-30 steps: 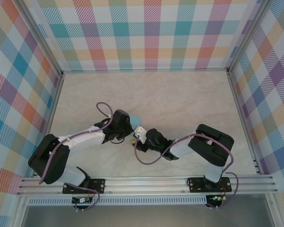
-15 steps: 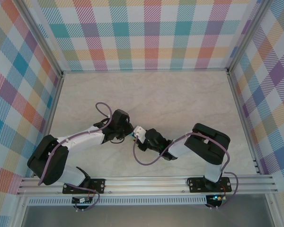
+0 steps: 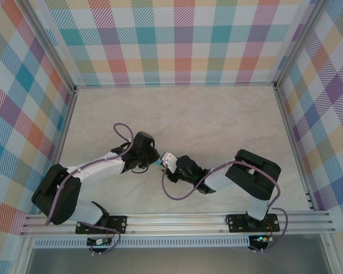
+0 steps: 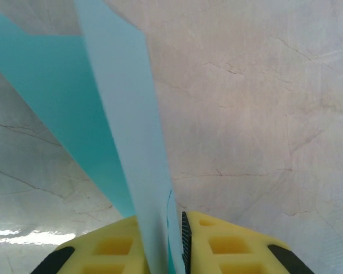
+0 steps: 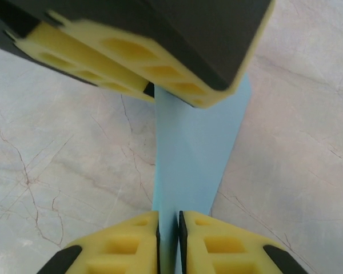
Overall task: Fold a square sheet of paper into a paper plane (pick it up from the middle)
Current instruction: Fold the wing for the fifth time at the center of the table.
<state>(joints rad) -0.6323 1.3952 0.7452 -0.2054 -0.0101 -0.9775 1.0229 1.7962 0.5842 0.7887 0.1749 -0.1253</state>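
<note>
Both hands are pinching the same piece of light-blue paper (image 5: pixel 194 154) and holding it in the air just above the desk (image 4: pixel 263 114), roughly midway between the two arms. The left hand (image 4: pixel 163 228) is clamping its yellow fingers (image 4: pixel 228 245) together on a narrow folded band. A darker cyan flap is fanning out to one side of that band in the left wrist view. The right hand (image 5: pixel 168 228) is holding the opposite end of the same band, its jaws meeting on the paper with no gap showing. The stretch between the two grips is hanging fairly flat and straight.

The step in hand seems to be tightening or setting a lengthwise crease, though from above the arms are hiding most of the paper, so which fold this is stays uncertain.

To do it well, the two hands should be pulling only gently against each other, enough to take up slack without tearing so thin a paper. They should be holding their pinch lines parallel, so the layers are lining up edge to edge rather than twisting. The loose cyan flap is calling for care: it should be lying against the band before any pressing. Lowering the paper onto the desk with one hand holding would likely sharpen the crease best.
</note>
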